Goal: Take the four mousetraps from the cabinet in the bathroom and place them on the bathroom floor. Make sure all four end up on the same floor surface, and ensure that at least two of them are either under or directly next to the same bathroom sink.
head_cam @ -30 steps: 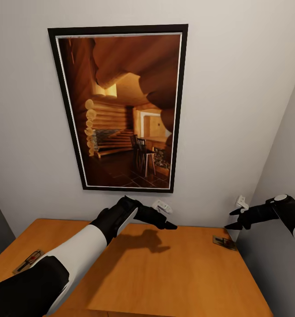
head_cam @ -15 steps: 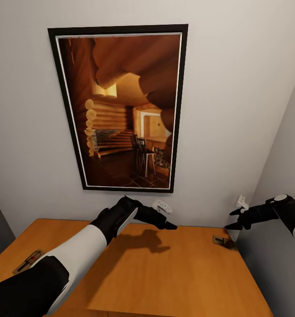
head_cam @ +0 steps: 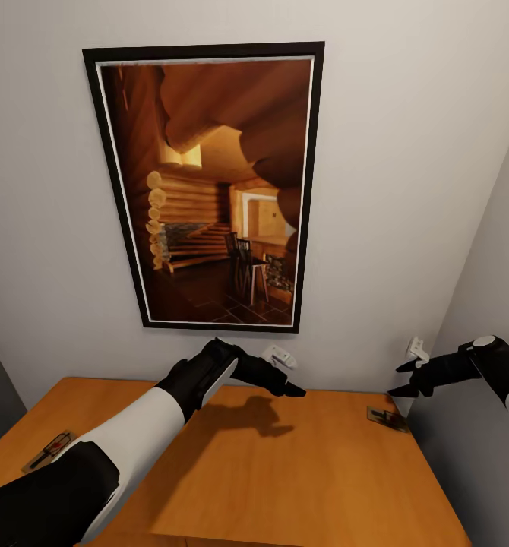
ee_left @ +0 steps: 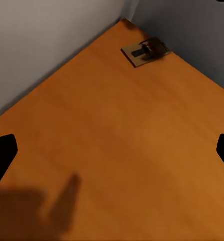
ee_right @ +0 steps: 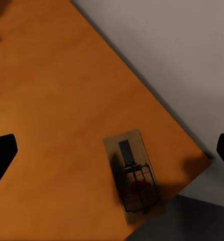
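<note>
Two mousetraps lie on the smooth orange-brown top of the cabinet (head_cam: 300,471), well apart: one mousetrap (head_cam: 49,450) sits near the left edge, close to the robot, beside the black-and-white forearm of the left arm, and the other mousetrap (head_cam: 386,417) rests at the far right corner, just beside the grey side wall. Above the middle of the cabinet top hangs the left gripper (head_cam: 289,387), its dark fingers spread apart and holding nothing, casting a hand-shaped shadow on the wood beneath it; its wrist camera looks across bare wood toward the corner trap (ee_left: 145,50). Farther right, the right gripper (head_cam: 403,378) hovers above the corner trap without touching it, its fingers also parted and empty, and its wrist camera looks straight down on the tan board with its dark wire parts (ee_right: 133,173). Two small white fittings (head_cam: 279,355) are fixed on the grippers, one on each, and beyond both arms a large black-framed picture (head_cam: 209,182) of a log-cabin interior hangs above the cabinet.
</note>
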Controlling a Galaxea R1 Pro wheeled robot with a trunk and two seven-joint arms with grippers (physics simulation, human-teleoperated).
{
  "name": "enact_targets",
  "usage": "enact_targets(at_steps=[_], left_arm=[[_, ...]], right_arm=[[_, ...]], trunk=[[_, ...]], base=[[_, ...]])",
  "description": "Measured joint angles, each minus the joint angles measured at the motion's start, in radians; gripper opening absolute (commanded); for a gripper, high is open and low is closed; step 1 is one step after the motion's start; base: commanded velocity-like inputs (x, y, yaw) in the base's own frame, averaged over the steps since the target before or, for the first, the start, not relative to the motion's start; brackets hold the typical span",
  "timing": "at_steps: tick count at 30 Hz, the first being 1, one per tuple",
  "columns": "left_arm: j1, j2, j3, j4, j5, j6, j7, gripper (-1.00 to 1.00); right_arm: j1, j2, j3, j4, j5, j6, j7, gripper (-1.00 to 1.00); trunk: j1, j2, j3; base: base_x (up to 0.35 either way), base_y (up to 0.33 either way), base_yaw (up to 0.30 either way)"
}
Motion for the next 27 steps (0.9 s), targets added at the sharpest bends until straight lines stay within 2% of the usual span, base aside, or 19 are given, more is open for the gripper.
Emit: enact_targets(at_steps=[10, 19, 27], left_arm=[[0.0, 0.0, 0.0, 0.002, 0.0, 0.004, 0.0, 1.0], [0.0, 0.0, 0.0, 0.003, 0.0, 0.003, 0.0, 1.0], [0.0, 0.0, 0.001, 0.003, -0.001, 0.003, 0.0, 1.0]], right_arm=[[0.001, -0.008, 0.047, 0.002, -0.001, 0.01, -0.004, 1.0], [0.001, -0.01, 0.056, 0.002, -0.001, 0.014, -0.01, 1.0], [0.001, -0.01, 0.058, 0.002, 0.001, 0.02, -0.059, 1.0]], trunk=[[0.0, 0.001, 0.0], [0.0, 0.001, 0.0], [0.0, 0.001, 0.0]], base=[[0.0, 0.0, 0.0], [0.0, 0.0, 0.0], [0.0, 0.0, 0.0]])
